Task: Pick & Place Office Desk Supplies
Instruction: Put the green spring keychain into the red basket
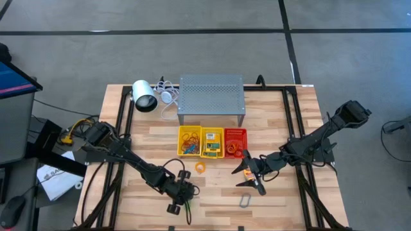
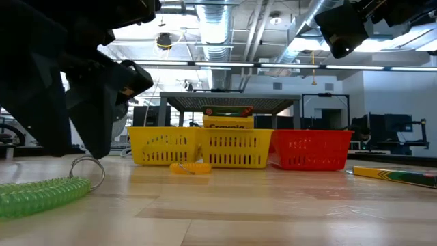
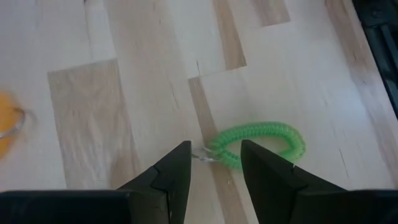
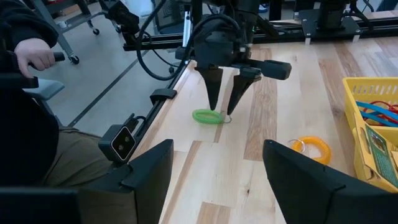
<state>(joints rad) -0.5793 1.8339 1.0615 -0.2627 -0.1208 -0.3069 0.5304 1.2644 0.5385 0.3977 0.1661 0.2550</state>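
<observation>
The left gripper [image 4: 222, 104] hangs low over the near part of the desk [image 1: 289, 199], its jaws spread and pointing down, with the green coil ring [image 3: 261, 142] lying flat on the wood just ahead of the jaw tips. The small metal loop at its end sits between the jaws, so the pose looks chosen for a pinch at that end; nothing is gripped yet. The right gripper [image 1: 250, 172] waits with jaws spread too, empty, near the red basket [image 1: 235, 142]. The orange coil ring [image 4: 314, 149] lies loose between the two grippers.

Count: three baskets in a row beyond the jaws, two yellow baskets [image 1: 200, 142] and the red one, presumably the sorting targets. Two coil rings are loose on the desk, one green, one orange. A grey clip [image 1: 244, 201] lies on the near side of the right gripper. Two crayon boxes show in the middle basket.
</observation>
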